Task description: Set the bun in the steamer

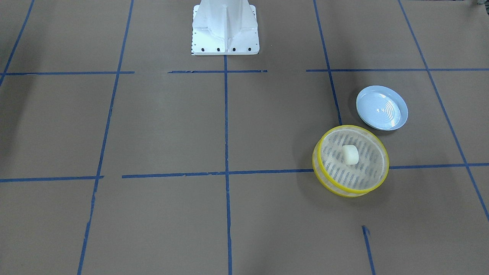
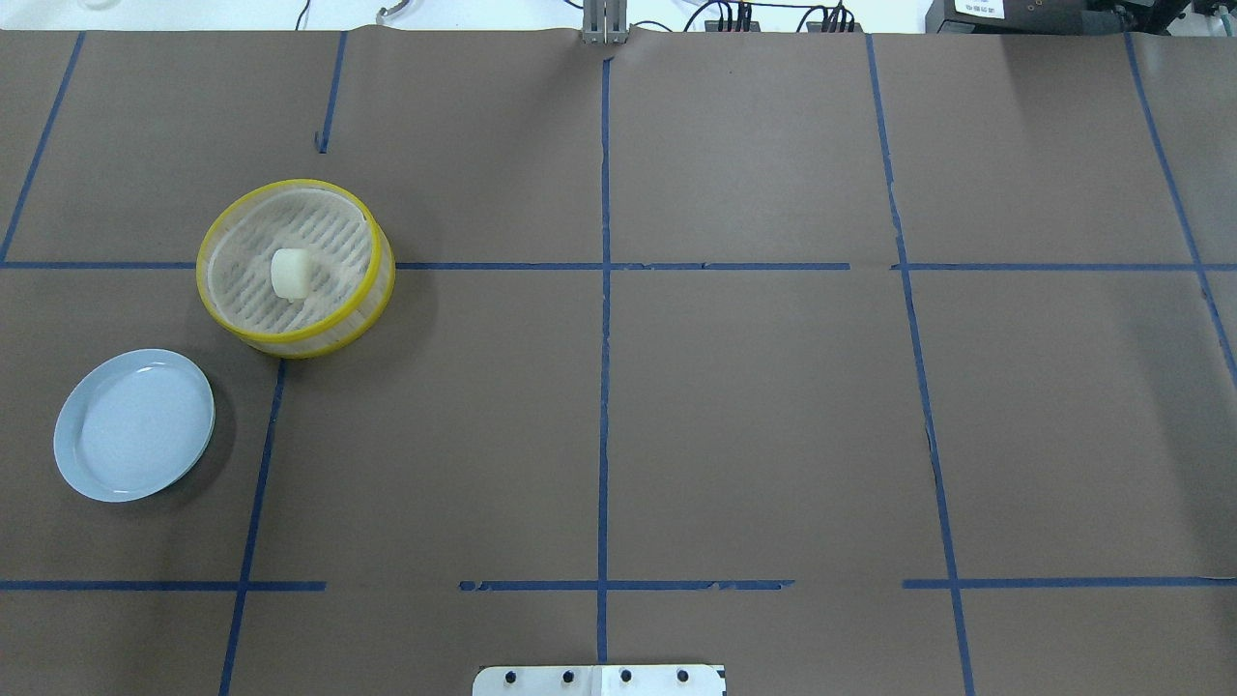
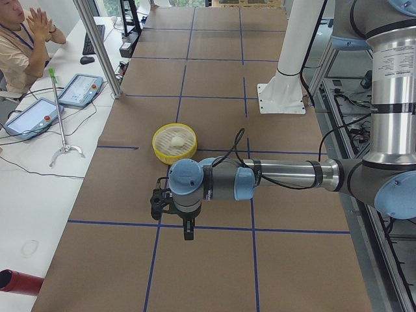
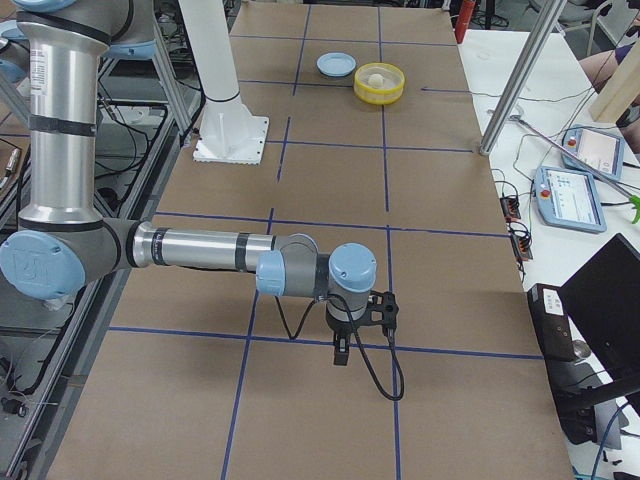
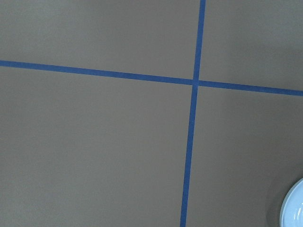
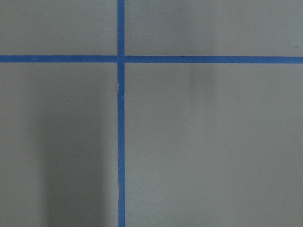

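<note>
The cream-white bun [image 1: 350, 154] lies on the slotted floor of the yellow-rimmed steamer [image 1: 324, 179], near its middle. Both also show in the overhead view, the bun [image 2: 289, 274] inside the steamer [image 2: 309, 343] at the far left. My left gripper [image 3: 187, 231] shows only in the exterior left view, hanging over bare table nearer that camera than the steamer [image 3: 158, 151]. My right gripper [image 4: 342, 355] shows only in the exterior right view, far from the steamer [image 4: 362, 94]. I cannot tell whether either is open or shut. Nothing visible is held.
A pale blue ridged plate [image 1: 382, 107] sits empty beside the steamer, also in the overhead view [image 2: 135, 425] and at the left wrist view's corner [image 5: 296, 210]. A white post's foot [image 1: 225, 30] stands at the table's edge. Blue tape lines cross the brown table.
</note>
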You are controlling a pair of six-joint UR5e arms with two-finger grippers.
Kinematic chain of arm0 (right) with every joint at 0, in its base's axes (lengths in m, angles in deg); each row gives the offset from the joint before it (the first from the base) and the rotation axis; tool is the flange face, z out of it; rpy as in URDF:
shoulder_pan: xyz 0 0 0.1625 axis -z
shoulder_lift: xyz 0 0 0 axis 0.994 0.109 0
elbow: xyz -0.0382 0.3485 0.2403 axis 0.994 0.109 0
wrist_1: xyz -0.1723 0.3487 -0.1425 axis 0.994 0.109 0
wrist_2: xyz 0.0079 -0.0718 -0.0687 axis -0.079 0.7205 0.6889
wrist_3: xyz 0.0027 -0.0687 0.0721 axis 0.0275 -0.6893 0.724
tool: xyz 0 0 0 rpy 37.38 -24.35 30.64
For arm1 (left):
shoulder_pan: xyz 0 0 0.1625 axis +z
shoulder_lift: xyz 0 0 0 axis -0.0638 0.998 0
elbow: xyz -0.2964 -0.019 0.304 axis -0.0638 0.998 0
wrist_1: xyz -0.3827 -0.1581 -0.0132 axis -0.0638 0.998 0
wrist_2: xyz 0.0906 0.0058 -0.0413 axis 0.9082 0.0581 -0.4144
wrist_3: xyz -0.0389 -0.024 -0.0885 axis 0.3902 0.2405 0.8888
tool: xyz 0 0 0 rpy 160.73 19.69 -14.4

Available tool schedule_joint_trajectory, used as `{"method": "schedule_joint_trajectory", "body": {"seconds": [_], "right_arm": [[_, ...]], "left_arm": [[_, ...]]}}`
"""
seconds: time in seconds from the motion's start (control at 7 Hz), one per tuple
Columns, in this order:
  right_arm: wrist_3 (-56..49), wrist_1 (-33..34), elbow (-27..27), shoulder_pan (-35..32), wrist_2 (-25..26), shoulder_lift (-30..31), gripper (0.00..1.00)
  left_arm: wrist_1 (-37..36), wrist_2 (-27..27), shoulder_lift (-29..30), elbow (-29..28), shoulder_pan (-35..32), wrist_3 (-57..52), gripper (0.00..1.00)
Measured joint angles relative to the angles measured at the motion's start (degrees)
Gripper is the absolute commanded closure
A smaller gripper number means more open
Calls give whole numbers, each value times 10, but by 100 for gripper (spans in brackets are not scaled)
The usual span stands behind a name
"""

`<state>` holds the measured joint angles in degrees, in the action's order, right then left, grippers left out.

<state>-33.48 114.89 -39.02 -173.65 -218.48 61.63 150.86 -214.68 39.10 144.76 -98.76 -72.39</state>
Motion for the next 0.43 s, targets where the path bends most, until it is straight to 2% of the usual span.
{"method": "schedule_joint_trajectory", "body": {"seconds": [0.43], "right_arm": [[0,0,0,0,0,0,0]], "left_arm": [[-37,-1,15,15,-1,-7,0]]}}
